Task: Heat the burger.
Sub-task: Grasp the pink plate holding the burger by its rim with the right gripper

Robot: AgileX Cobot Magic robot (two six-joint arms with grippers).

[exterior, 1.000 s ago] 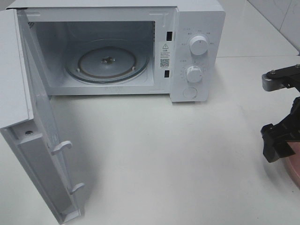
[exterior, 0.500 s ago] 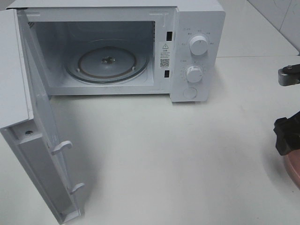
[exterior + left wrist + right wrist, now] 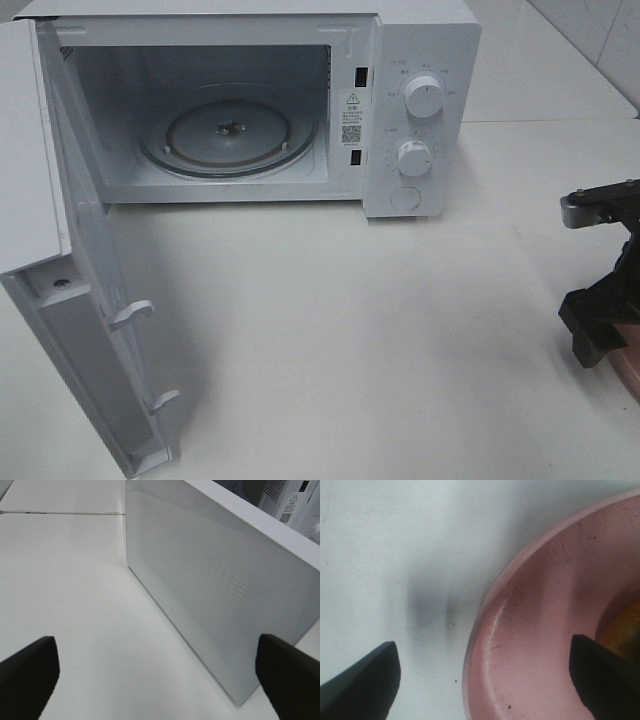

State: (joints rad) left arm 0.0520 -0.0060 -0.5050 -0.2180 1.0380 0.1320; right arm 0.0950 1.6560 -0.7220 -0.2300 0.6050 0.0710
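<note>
Burger (image 3: 626,630), right wrist view: only a golden-yellow sliver shows at the frame edge, sitting on the pink plate (image 3: 535,610). The rest is cut off. Right gripper (image 3: 485,685) is spread wide and straddles the plate rim, with one fingertip over the table (image 3: 395,540) and the other over the plate. It pinches nothing. Can't tell if it touches the plate.

Exterior high view: the white microwave (image 3: 420,30) is at the back with its door (image 3: 90,330) swung fully out. The glass turntable (image 3: 230,135) is bare, and two knobs (image 3: 425,97) sit on the panel. The right gripper is at the right edge over the plate's corner, well apart from the microwave. The burger is out of frame here.

Left wrist view: left gripper (image 3: 160,680) is spread wide, with dark fingertips at both lower corners and nothing between them. It hangs over the table just beside the door's outer face.
</note>
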